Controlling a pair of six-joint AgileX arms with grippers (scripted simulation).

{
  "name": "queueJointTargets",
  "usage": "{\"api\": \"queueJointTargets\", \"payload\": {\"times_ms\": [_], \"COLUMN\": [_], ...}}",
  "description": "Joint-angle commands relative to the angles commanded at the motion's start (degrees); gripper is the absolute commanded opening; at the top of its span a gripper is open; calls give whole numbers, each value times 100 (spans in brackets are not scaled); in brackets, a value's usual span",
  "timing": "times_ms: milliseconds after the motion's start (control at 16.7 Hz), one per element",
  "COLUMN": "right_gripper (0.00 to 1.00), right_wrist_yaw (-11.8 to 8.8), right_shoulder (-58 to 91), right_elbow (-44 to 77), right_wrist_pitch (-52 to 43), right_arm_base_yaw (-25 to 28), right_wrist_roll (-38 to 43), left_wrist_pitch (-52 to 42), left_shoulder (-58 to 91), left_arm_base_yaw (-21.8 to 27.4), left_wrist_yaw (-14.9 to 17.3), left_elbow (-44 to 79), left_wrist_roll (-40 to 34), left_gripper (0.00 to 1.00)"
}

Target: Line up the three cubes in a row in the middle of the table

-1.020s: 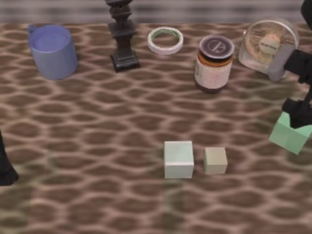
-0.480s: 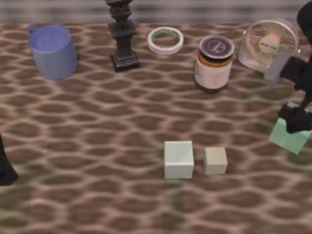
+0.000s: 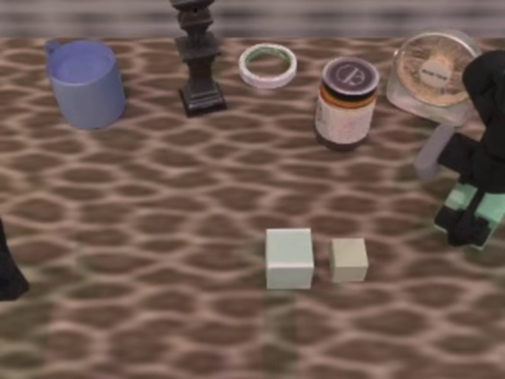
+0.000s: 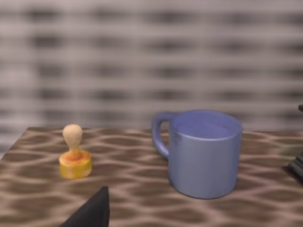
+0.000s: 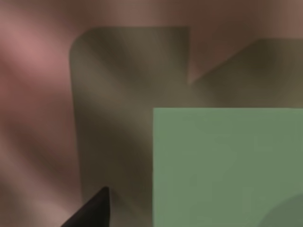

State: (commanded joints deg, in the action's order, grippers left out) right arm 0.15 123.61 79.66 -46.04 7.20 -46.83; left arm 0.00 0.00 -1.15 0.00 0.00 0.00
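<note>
Two of the three cubes sit side by side in the middle of the table (image 3: 158, 205): the medium pale-green one (image 3: 289, 257) and, to its right, the small beige-grey one (image 3: 349, 260). The largest, mint-green cube (image 3: 494, 208) lies at the table's right edge, mostly hidden under my right gripper (image 3: 472, 215). In the right wrist view this cube (image 5: 227, 165) fills the lower part, and a dark fingertip (image 5: 97, 208) stands apart from its side, so the gripper is open around it. My left gripper (image 3: 9, 272) is parked open at the left edge.
Along the back stand a blue mug (image 3: 85, 83), a dark pedestal (image 3: 199, 67), a tape roll (image 3: 268, 65), a jar (image 3: 346, 103) and a small fan (image 3: 434, 75). The left wrist view shows a yellow stamp with a wooden knob (image 4: 75, 153) beside the mug (image 4: 203, 151).
My right gripper has come forward and down from near the fan onto the mint-green cube, which now shows only at its edges. The cubes and the left arm have not moved.
</note>
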Motion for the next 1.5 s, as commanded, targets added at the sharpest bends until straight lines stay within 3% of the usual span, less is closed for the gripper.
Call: {"api": "queueJointTargets", "payload": {"times_ms": [120,900,1500], "right_gripper": [100,2,0], "right_wrist_yaw": [0,0,-7], "right_shoulder": [0,0,-54], "right_elbow": [0,0,15], "right_wrist_pitch": [0,0,-55], "right_arm_base_yaw": [0,0,-7], "right_wrist_roll": [0,0,15], "left_wrist_pitch": [0,0,0], "left_shoulder": [0,0,0], "left_arm_base_yaw": [0,0,0], "left_wrist_yaw": [0,0,0], "left_elbow": [0,0,0], "left_wrist_roll": [0,0,0], "left_gripper": [100,100,100]}}
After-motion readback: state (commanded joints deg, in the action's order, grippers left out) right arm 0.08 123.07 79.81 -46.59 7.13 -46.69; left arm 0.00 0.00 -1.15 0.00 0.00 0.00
